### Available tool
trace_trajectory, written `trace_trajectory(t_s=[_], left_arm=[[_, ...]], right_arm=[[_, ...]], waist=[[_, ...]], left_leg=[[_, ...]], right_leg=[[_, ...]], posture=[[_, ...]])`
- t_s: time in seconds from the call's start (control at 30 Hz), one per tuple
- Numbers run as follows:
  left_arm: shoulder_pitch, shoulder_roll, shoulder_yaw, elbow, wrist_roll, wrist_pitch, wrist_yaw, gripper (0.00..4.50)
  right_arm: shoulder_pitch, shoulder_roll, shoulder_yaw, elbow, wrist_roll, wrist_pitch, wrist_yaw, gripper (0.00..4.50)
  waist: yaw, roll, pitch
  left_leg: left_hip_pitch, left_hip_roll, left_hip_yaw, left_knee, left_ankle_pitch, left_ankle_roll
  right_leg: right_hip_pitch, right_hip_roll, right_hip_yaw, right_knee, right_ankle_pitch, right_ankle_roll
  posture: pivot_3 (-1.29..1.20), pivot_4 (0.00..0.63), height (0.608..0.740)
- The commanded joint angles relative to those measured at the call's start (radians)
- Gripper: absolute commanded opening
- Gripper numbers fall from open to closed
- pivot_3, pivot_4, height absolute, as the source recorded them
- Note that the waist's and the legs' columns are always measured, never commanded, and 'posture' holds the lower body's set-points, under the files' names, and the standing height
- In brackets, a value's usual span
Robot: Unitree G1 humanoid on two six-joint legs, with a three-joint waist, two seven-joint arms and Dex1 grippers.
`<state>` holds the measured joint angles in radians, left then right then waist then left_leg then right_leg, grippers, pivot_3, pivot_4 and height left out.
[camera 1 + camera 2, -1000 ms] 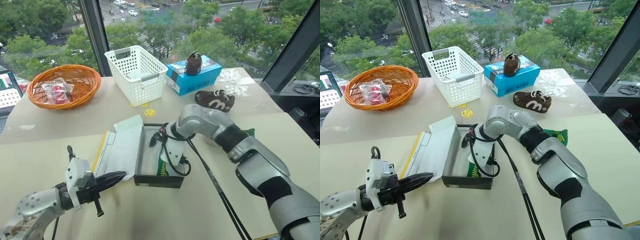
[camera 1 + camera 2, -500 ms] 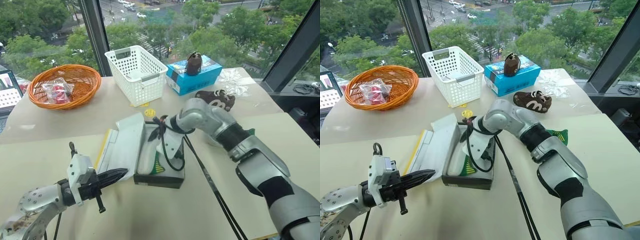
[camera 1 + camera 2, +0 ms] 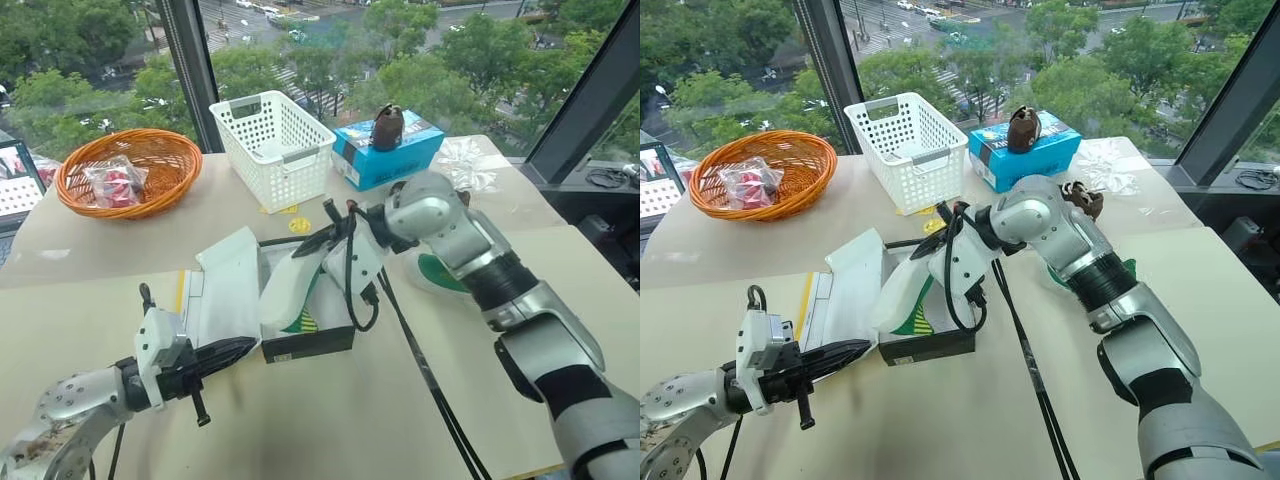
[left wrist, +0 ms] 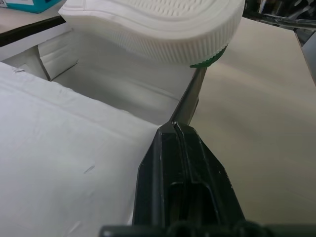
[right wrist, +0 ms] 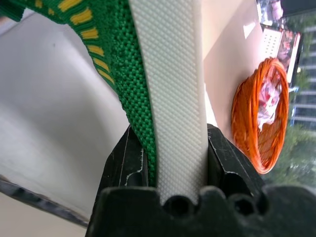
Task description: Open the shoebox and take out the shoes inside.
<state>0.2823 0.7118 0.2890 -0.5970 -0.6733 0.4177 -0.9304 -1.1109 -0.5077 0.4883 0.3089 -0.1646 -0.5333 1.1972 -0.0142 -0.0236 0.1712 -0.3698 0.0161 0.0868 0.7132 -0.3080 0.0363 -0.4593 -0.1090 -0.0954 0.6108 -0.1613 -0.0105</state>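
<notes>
Left pincer [image 3: 232, 350] pressed together, tip at the flipped-open lid's edge; the shoebox [image 3: 308, 342] sits mid-bench [image 3: 100, 250]; right pincer [image 5: 168, 163] clamped on a green shoe [image 3: 290, 290], tilted above the box, open bench beyond its right wall

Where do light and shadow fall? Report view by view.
Left eye view: soft daylight from the windows, faint shadows on the table. Left wrist view: the shoe shades the box beneath it. Right wrist view: the basket sits in bright light.
</notes>
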Motion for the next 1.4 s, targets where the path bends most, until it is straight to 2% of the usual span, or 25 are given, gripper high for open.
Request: trace_trajectory(t_s=[0.03, 0.17, 0.27, 0.33, 0.4, 0.47, 0.53, 0.6, 0.7, 0.8, 0.83, 0.9, 1.0, 1.07, 1.17, 1.27, 1.33, 1.4], left_arm=[[-0.001, 0.009, 0.012, 0.000, -0.007, -0.018, -0.020, 0.00], [0.007, 0.005, 0.012, 0.010, 0.000, -0.031, -0.033, 0.00], [0.017, -0.001, 0.009, 0.017, 0.007, -0.042, -0.042, 0.00], [0.021, -0.004, 0.004, 0.020, 0.011, -0.048, -0.046, 0.00], [0.018, -0.006, -0.005, 0.024, 0.011, -0.051, -0.046, 0.00], [0.012, -0.007, -0.017, 0.031, 0.016, -0.056, -0.050, 0.00], [0.004, -0.005, -0.026, 0.032, 0.014, -0.054, -0.053, 0.00], [-0.005, -0.002, -0.031, 0.038, 0.010, -0.052, -0.056, 0.00], [-0.010, 0.004, -0.035, 0.047, 0.012, -0.058, -0.068, 0.00], [-0.020, 0.010, -0.038, 0.052, 0.015, -0.057, -0.073, 0.00], [-0.022, 0.010, -0.039, 0.047, 0.012, -0.051, -0.070, 0.00], [-0.022, 0.009, -0.043, 0.036, 0.008, -0.045, -0.064, 0.00], [-0.027, 0.009, -0.050, 0.027, 0.004, -0.037, -0.057, 0.00], [-0.039, 0.011, -0.055, 0.030, 0.001, -0.031, -0.055, 0.00], [-0.057, 0.015, -0.060, 0.040, -0.001, -0.025, -0.057, 0.00], [-0.078, 0.019, -0.068, 0.048, -0.001, -0.017, -0.057, 0.00], [-0.089, 0.019, -0.074, 0.052, 0.000, -0.015, -0.057, 0.00], [-0.093, 0.019, -0.076, 0.060, 0.001, -0.018, -0.061, 0.00]], right_arm=[[-0.017, -0.017, -0.123, -0.069, 0.058, 0.145, -0.055, 1.40], [-0.017, -0.057, -0.265, -0.150, 0.201, 0.515, -0.047, 1.40], [0.009, -0.172, -0.383, -0.238, 0.373, 0.918, 0.019, 1.40], [0.020, -0.224, -0.440, -0.269, 0.457, 1.157, 0.007, 1.40], [0.047, -0.253, -0.502, -0.290, 0.526, 1.360, -0.042, 1.40], [0.076, -0.221, -0.626, -0.292, 0.599, 1.614, -0.154, 1.40], [0.146, -0.192, -0.722, -0.327, 0.628, 1.782, -0.252, 1.40], [0.192, -0.144, -0.826, -0.365, 0.639, 1.931, -0.341, 1.40], [0.169, -0.018, -1.038, -0.381, 0.637, 2.115, -0.474, 1.40], [0.183, 0.166, -1.320, -0.507, 0.586, 2.145, -0.643, 1.40], [0.211, 0.242, -1.389, -0.585, 0.624, 2.146, -0.671, 1.40], [0.272, 0.351, -1.455, -0.698, 0.699, 2.148, -0.712, 1.40], [0.331, 0.481, -1.546, -0.730, 0.763, 2.148, -0.812, 1.40], [0.488, 0.492, -1.441, -0.732, 0.847, 2.148, -0.826, 1.40], [0.609, 0.411, -1.274, -0.715, 0.941, 2.148, -0.809, 1.40], [0.603, 0.310, -1.170, -0.635, 0.972, 2.148, -0.783, 1.40], [0.559, 0.234, -1.108, -0.515, 0.957, 2.148, -0.767, 1.40], [0.508, 0.129, -1.003, -0.371, 0.917, 2.126, -0.717, 1.40]], waist=[[0.001, 0.000, 0.000], [0.001, 0.000, 0.000], [0.014, 0.000, 0.000], [0.025, 0.000, 0.000], [0.025, 0.000, 0.000], [0.021, 0.000, 0.000], [0.019, 0.000, 0.000], [0.022, 0.000, 0.000], [0.020, 0.002, 0.001], [0.021, 0.003, 0.001], [0.023, 0.003, 0.001], [0.025, 0.004, 0.000], [0.021, 0.005, 0.000], [0.020, 0.006, 0.000], [0.017, 0.008, 0.001], [0.000, 0.013, 0.003], [-0.010, 0.012, 0.003], [-0.016, 0.012, 0.003]], left_leg=[[0.000, 0.000, 0.000, 0.000, 0.000, 0.000], [0.000, 0.000, 0.000, 0.000, 0.000, 0.000], [-0.001, 0.000, -0.001, 0.000, -0.001, 0.001], [-0.002, -0.001, -0.002, 0.000, -0.002, 0.003], [-0.002, -0.001, -0.001, 0.000, -0.006, 0.010], [-0.002, -0.001, 0.000, 0.000, -0.008, 0.012], [-0.002, -0.001, 0.000, 0.000, -0.008, 0.011], [-0.002, 0.000, -0.001, 0.000, -0.008, 0.011], [-0.003, -0.001, 0.000, 0.000, -0.007, 0.011], [-0.003, -0.001, 0.000, 0.000, -0.007, 0.010], [-0.003, 0.000, 0.000, 0.000, -0.006, 0.010], [-0.003, 0.000, -0.001, 0.000, -0.006, 0.009], [-0.003, 0.000, -0.002, -0.001, -0.005, 0.008], [-0.003, -0.001, 0.000, -0.001, -0.004, 0.006], [-0.002, -0.001, -0.001, -0.001, -0.004, 0.006], [-0.002, -0.003, 0.002, 0.000, -0.005, 0.007], [0.001, -0.003, 0.002, 0.000, -0.007, 0.011], [0.002, -0.002, 0.002, 0.000, -0.006, 0.010]], right_leg=[[0.000, 0.000, 0.000, 0.000, 0.000, 0.000], [0.000, 0.000, 0.000, 0.000, 0.000, 0.000], [0.000, -0.001, -0.001, 0.000, 0.000, -0.001], [0.000, -0.002, -0.003, -0.001, 0.000, -0.001], [0.000, -0.004, -0.003, -0.002, 0.001, 0.000], [0.000, -0.004, -0.003, -0.003, 0.001, 0.000], [0.000, -0.003, -0.003, -0.002, 0.001, 0.000], [0.000, -0.003, -0.003, -0.001, 0.001, 0.000], [-0.001, -0.003, -0.002, -0.001, 0.001, 0.000], [-0.001, -0.001, -0.001, -0.001, 0.001, -0.001], [-0.001, 0.000, -0.001, 0.000, 0.001, 0.000], [-0.001, 0.001, -0.001, 0.000, 0.001, 0.000], [-0.001, 0.001, -0.001, 0.000, 0.001, 0.000], [-0.001, 0.001, 0.000, -0.001, 0.001, 0.001], [0.001, 0.001, 0.000, -0.001, 0.001, 0.001], [0.000, 0.000, 0.005, -0.001, 0.001, 0.003], [0.002, 0.001, 0.006, -0.001, -0.002, 0.010], [0.002, 0.003, 0.006, -0.001, -0.002, 0.009]], posture=[[0.00, 0.150, 0.731], [0.00, 0.150, 0.731], [0.00, 0.150, 0.731], [0.00, 0.150, 0.731], [0.00, 0.150, 0.731], [0.00, 0.150, 0.731], [0.00, 0.150, 0.731], [0.00, 0.150, 0.731], [0.00, 0.150, 0.731], [0.00, 0.150, 0.731], [0.00, 0.150, 0.731], [0.00, 0.150, 0.731], [0.00, 0.150, 0.731], [0.00, 0.150, 0.731], [0.00, 0.150, 0.731], [0.00, 0.150, 0.731], [0.00, 0.150, 0.731], [0.00, 0.150, 0.731]])
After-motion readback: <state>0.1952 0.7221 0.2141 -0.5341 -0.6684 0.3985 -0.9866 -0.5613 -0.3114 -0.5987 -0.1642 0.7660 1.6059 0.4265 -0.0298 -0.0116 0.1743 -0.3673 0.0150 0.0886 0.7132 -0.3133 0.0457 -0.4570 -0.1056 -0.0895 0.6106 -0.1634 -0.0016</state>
